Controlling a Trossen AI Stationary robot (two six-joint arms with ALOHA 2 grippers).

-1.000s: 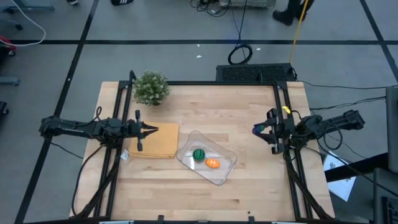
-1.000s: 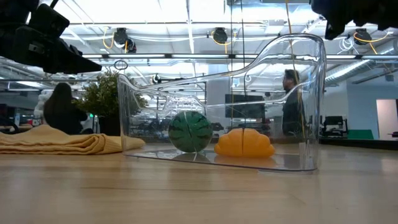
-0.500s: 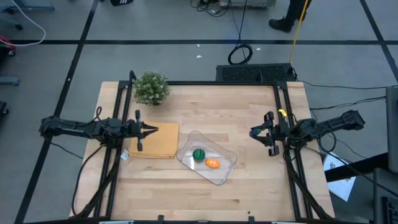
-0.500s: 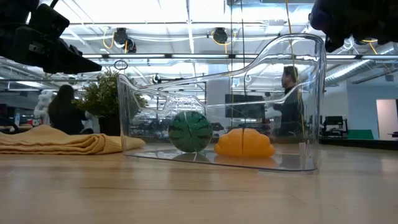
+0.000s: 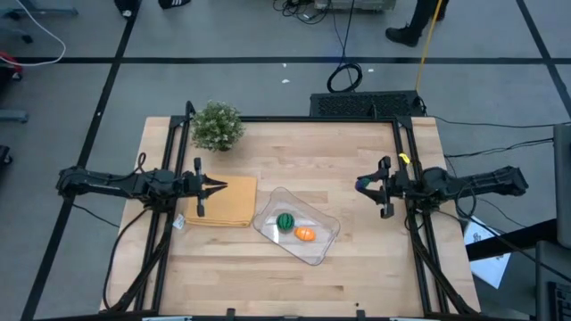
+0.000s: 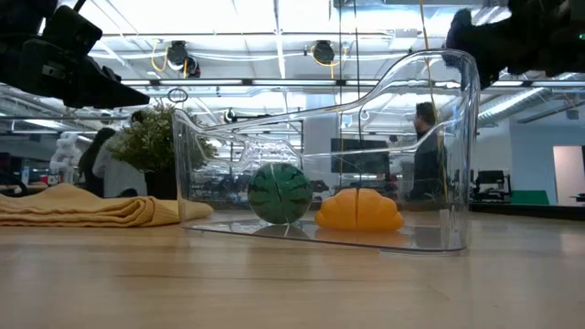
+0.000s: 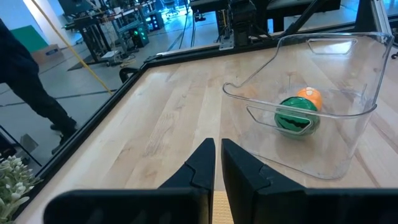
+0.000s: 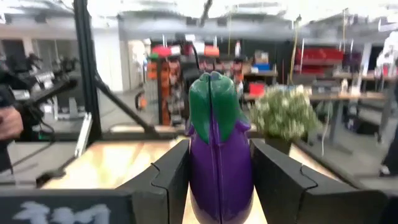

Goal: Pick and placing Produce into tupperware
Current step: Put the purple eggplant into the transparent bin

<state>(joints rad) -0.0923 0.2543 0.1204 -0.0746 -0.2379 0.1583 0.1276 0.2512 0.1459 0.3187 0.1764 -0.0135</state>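
Observation:
The clear tupperware [image 5: 297, 226] sits mid-table and holds the green striped ball [image 5: 285, 221] and the orange oval [image 5: 305, 234]; both also show in the low view, ball [image 6: 279, 192] and oval [image 6: 358, 210]. My right gripper [image 5: 363, 185] hangs above the table's right side, shut on the purple elongated piece with a green cap [image 8: 215, 149]. My left gripper [image 5: 223, 185] is shut and empty over the tan folded cloth [image 5: 223, 201], left of the tupperware. My right gripper pinches the purple piece between its two fingers [image 8: 168, 177], one on each long side of its body [image 8: 200, 168]. The piece stands up across the fingers, its green capped end [image 8: 214, 102] pointing up. It is lifted clear of the table.
A leafy potted plant [image 5: 217, 126] stands at the far left of the table. Black frame rails run along the table's left and right sides [image 5: 406, 143]. Bare wood lies between the tupperware and my right gripper. People move in the room behind.
My right gripper has moved toward the table's left edge, closer to the tupperware, still holding the purple piece clear of the table. My left arm has kept still.

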